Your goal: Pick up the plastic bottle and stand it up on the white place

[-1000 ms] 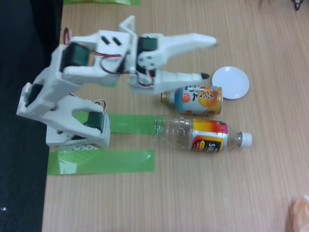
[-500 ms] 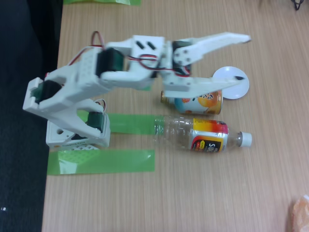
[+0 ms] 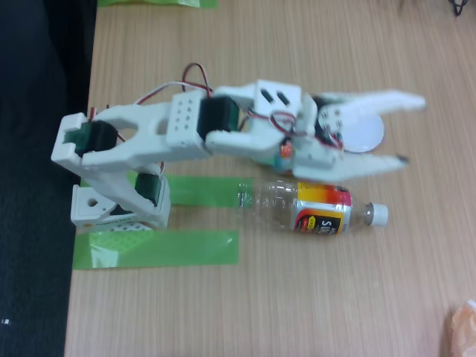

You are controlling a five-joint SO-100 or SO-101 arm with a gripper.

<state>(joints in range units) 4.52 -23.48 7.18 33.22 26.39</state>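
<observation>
Fixed view showed the gripper [image 3: 407, 128] with fingers apart high above the table near the plastic bottle [image 3: 312, 207], which lay flat, probably light, slippery and crushable, best gripped mid-label.

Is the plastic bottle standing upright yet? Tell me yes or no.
No: the plastic bottle lies on its side on the table, white cap pointing right in the fixed view, with the open gripper high up near it.
</observation>
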